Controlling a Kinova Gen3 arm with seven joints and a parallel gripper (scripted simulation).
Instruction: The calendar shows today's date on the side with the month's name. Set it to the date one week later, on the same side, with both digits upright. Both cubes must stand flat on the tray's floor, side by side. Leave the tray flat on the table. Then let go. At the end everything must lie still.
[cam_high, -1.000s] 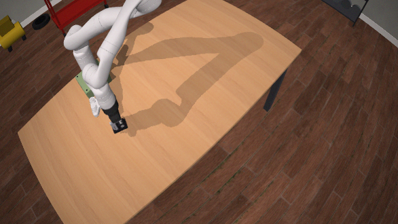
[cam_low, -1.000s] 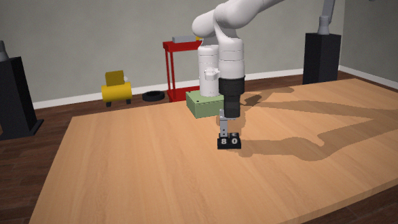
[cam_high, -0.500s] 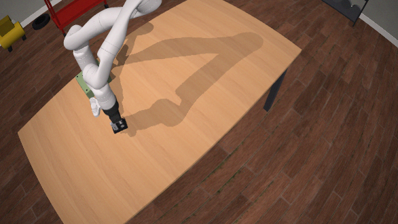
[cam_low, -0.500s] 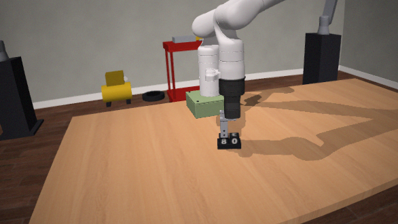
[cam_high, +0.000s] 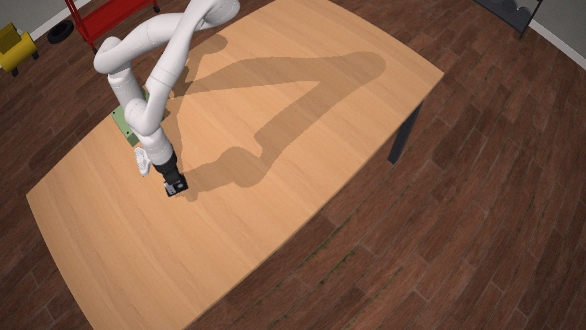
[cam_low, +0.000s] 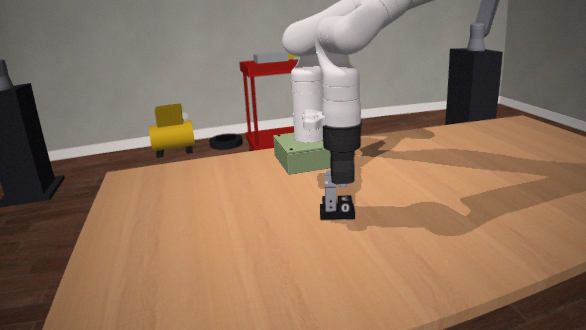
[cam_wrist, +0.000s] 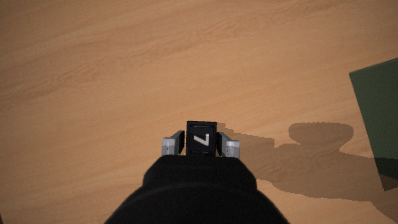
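The small black calendar tray (cam_low: 337, 216) lies flat on the table (cam_low: 200, 250), below the arm. The right cube (cam_low: 345, 206) stands in it and shows a white "0" on its front. The left cube's front is hidden behind a grey finger in the exterior view. In the wrist view a black cube (cam_wrist: 201, 136) with a white "7" on top sits between my two fingers. My gripper (cam_wrist: 200, 139) (cam_low: 332, 200) (cam_high: 175, 188) is open, pointing straight down, with a finger on either side of that cube. In the top view the tray and cubes are mostly hidden under the gripper.
The arm's green base box (cam_low: 300, 156) (cam_high: 121, 119) (cam_wrist: 379, 112) stands on the table just behind the tray. Beyond the table's far edge are a red cart (cam_low: 260, 100), a yellow machine (cam_low: 171, 132), a tyre (cam_low: 226, 141) and black stands (cam_low: 472, 85).
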